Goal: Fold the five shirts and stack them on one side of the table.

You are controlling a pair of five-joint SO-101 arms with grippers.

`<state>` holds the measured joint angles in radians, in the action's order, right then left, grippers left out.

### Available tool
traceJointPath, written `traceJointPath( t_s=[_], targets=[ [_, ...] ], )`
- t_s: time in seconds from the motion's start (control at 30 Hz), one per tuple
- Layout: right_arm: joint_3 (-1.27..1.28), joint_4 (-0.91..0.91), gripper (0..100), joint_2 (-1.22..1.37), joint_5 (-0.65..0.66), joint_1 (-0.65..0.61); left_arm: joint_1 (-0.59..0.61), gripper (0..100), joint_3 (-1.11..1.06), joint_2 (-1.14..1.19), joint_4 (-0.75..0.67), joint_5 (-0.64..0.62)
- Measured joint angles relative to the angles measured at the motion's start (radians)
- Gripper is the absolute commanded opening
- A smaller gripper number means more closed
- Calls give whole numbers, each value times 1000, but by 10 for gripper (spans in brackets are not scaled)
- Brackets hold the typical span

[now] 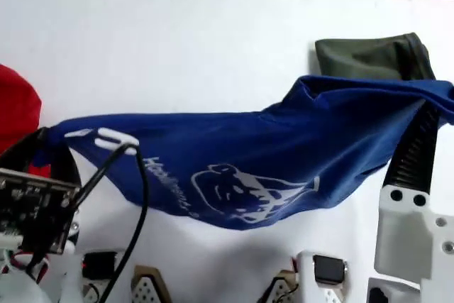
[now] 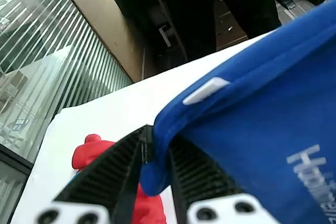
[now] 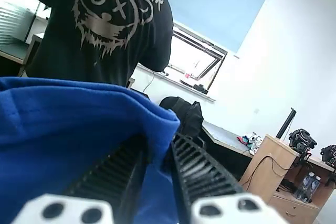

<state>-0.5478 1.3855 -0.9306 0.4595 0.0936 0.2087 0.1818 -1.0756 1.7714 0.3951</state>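
— Holding anything?
— Yes. My left tool [image 2: 157,161] and right tool [image 3: 157,156] are each clamped on one end of the blue shirt [image 1: 284,154]. It hangs between them over the counter [image 1: 177,47], long axis crosswise. The green shirt [image 1: 372,58] lies beyond the right end.

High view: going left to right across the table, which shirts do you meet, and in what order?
red shirt → blue shirt → green shirt
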Motion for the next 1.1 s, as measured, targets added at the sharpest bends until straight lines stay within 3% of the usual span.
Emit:
traceJointPath(
  t_s=[0.67,0.83,1.1],
  targets=[
    [-2,103,18,-210,0,0,2,24,-161,-218,0,0],
    [-3,103,19,-80,0,-28,2,24,-249,-135,-28,0],
    [161,-2,19,275,0,-144,2,24,-341,189,-290,0]
  ],
)
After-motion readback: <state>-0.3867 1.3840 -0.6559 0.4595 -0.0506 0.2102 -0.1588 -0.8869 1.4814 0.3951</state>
